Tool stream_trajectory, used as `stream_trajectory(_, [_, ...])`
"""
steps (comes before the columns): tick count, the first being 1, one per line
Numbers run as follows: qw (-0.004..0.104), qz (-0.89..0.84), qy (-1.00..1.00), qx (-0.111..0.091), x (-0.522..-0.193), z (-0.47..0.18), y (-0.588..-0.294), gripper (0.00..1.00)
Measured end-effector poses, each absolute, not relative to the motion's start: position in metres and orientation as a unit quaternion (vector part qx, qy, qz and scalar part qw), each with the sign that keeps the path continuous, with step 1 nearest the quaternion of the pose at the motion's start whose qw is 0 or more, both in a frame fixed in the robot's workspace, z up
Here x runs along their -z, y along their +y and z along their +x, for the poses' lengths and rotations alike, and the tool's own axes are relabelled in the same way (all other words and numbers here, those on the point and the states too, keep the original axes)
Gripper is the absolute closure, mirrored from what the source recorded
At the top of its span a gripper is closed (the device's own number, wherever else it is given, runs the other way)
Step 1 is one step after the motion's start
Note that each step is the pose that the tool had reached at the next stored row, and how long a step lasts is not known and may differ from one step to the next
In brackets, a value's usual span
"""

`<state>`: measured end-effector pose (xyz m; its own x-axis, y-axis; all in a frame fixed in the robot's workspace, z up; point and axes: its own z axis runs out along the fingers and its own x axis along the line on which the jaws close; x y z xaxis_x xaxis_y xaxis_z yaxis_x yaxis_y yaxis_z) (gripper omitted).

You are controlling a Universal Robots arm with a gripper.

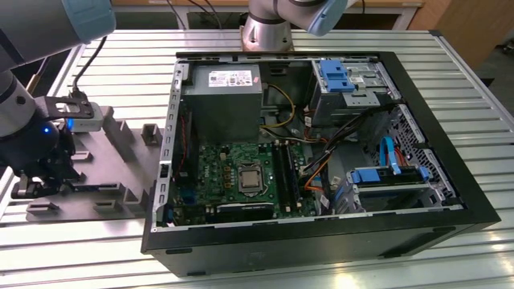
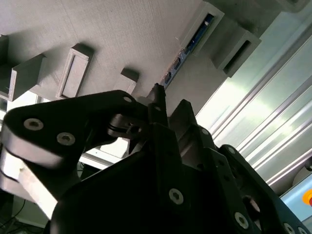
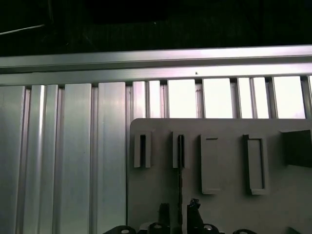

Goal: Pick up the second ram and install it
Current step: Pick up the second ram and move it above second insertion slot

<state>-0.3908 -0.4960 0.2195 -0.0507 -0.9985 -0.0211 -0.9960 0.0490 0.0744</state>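
Grey fixture plate [image 3: 226,207], second ram [image 3: 179,173] on edge, tool [image 3: 179,205] parted astride it

A desk [image 1: 449,78] of ribbed silver metal slats carries everything. Bright light glares off its grooves in the first wrist view. Behind it runs a wooden bench [image 1: 386,3], with a wooden panel [image 1: 473,24] at the exterior view's right.

Exterior view overlooks everything — both wrist views hug the grey plate [image 2: 112,34] [image 3: 156,185].
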Motion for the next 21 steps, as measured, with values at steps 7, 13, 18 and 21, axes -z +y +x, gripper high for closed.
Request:
stream_trajectory(7, [0.019,0.705,-0.708,0.034,-0.218,-0.391,-0.496,0.64])
stream_trajectory(13, [0.020,0.727,-0.686,0.033,-0.213,-0.391,-0.495,0.64])
stream_trajectory(18, [0.020,0.729,-0.684,0.033,-0.210,-0.392,-0.494,0.64])
stream_trajectory(21, [0.020,0.729,-0.683,0.033,-0.208,-0.394,-0.493,0.64])
